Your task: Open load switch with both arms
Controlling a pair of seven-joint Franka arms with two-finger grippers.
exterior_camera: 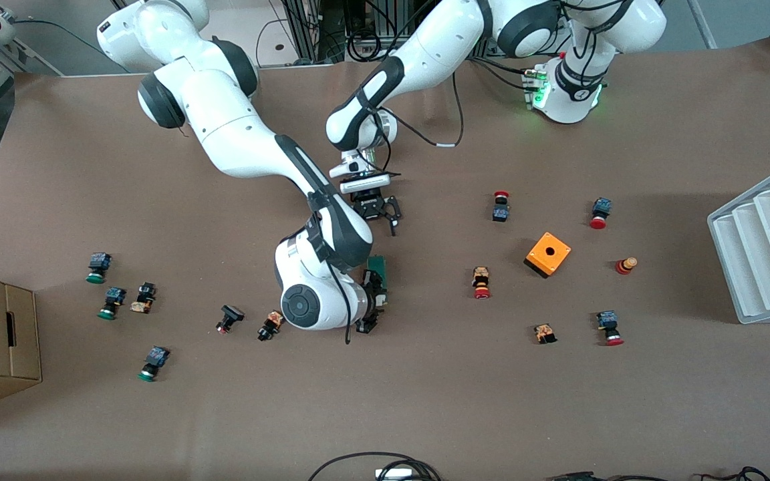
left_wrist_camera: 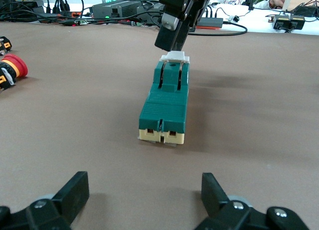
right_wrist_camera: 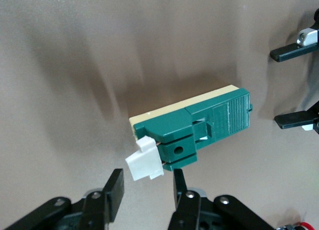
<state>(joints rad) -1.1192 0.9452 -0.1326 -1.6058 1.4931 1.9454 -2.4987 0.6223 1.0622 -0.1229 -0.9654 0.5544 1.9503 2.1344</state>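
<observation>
No legible text, label, brand, number or sign appears in any view. The load switch (left_wrist_camera: 163, 106) shows only plain green and cream housing faces with a white block at one end, all unmarked. The orange box (exterior_camera: 548, 254) bears no printed marking, only a round hole. The small push buttons on the table carry no readable characters.

Matt green plastic load switch (left_wrist_camera: 165, 104)
</observation>
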